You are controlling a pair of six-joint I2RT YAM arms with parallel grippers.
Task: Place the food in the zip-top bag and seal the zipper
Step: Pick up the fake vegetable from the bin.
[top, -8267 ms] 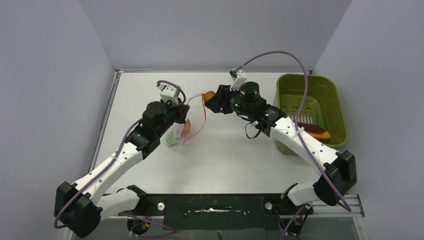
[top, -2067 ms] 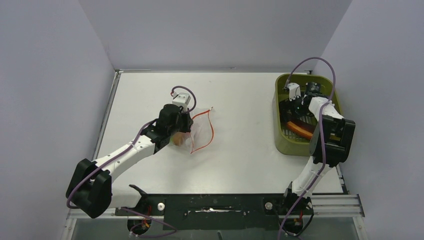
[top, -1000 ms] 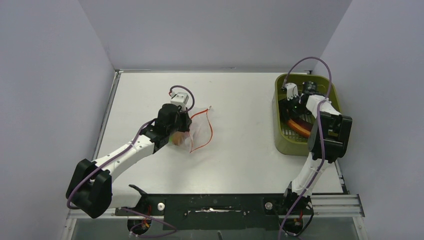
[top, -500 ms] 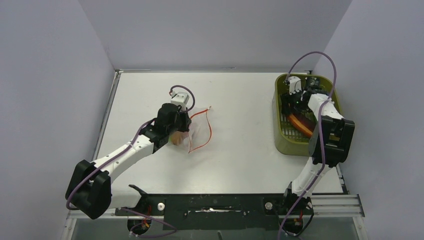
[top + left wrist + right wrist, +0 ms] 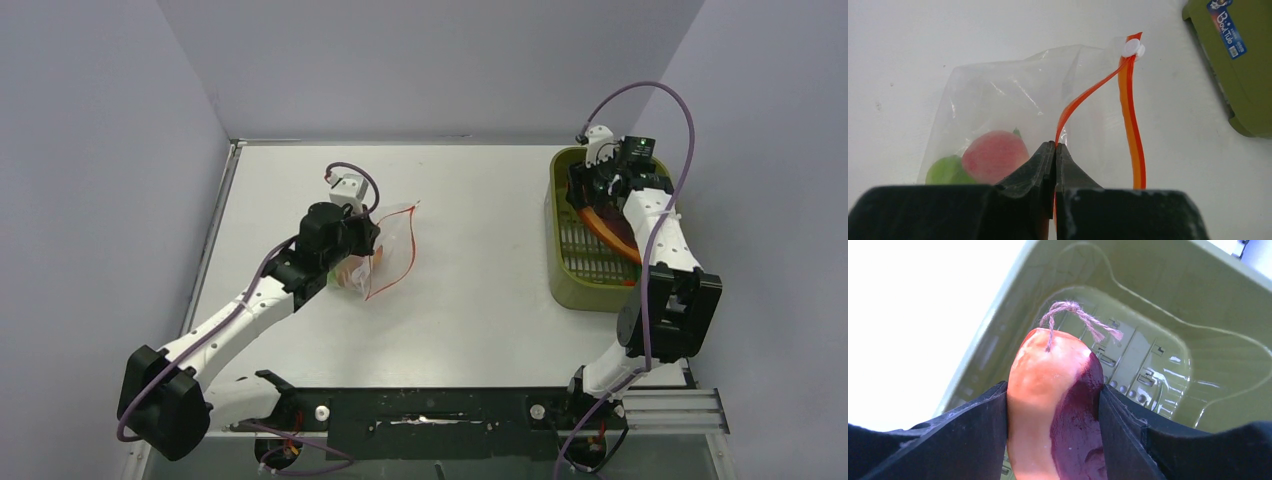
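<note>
From above, the left gripper (image 5: 362, 246) hides its own fingertips under the wrist, and the contents of the zip-top bag (image 5: 388, 262) show only as a faint pink and green blur. The left wrist view is clearer. The 2 fingers (image 5: 1040, 160) are pressed together on 1 lip of the zipper (image 5: 1131, 115), pinching that red-orange strip near its middle. The other lip runs free beside it, and the 2 meet at a white tab (image 5: 1133, 48) at the far end, so the mouth gapes.

The bag is clear and crinkled. It sits left of centre over the white table (image 5: 480, 300), well apart from the olive tub (image 5: 585, 260); I cannot tell whether it is lifted. Inside, a pink-red ball fruit (image 5: 995, 155) touches a green slice (image 5: 944, 171), whose lower part is hidden by the gripper body.

The right gripper (image 5: 1053, 390) hangs over the tub with its jaws clamped on a steak-like slab (image 5: 1048, 365). The slab is orange on 1 face and dark red on the other, with a twine loop (image 5: 1078, 312) at its top. Its lower end is cut off by the frame.
</note>
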